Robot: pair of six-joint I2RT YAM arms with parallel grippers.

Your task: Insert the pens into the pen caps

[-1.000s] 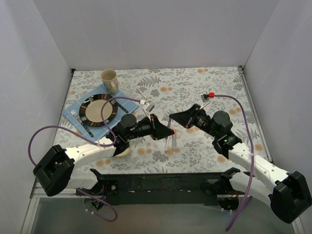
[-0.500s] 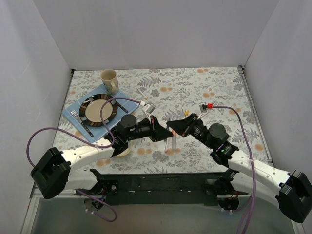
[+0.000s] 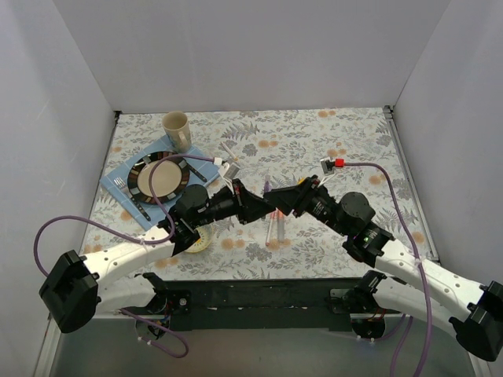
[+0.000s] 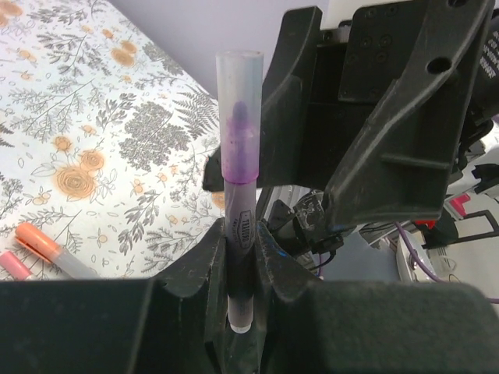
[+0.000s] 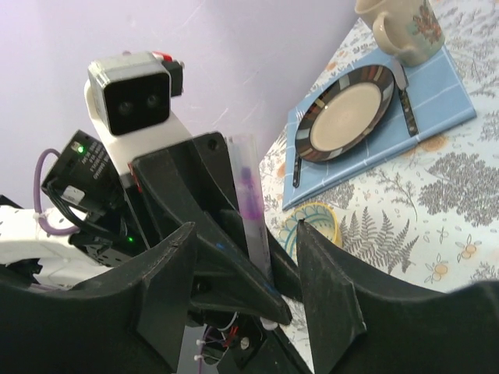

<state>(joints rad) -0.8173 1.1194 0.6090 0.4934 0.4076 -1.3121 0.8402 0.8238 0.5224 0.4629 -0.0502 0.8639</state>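
The left gripper [image 4: 240, 251] is clamping the purple pen [image 4: 238, 206] upright, aloft right of the plate [image 3: 140, 179]. Its translucent cap [image 4: 238, 93] is seemingly sitting on. The right gripper [image 5: 245, 230] is gaping around it, holding nothing. Next is probably pressing the cap home.

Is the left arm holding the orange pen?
No, the left jaws pinch the purple pen, which stands upright, while the orange pen lies flat on the table.

The left gripper [image 4: 240, 251] clamps the purple pen [image 4: 238, 187] upright by its pale lower barrel, translucent end uppermost. The right gripper [image 4: 343, 117] gapes around its upper end. Orange pen [image 4: 48, 247] and pink pen [image 4: 11, 265] lie side by side on the floral bench [image 4: 101, 117]
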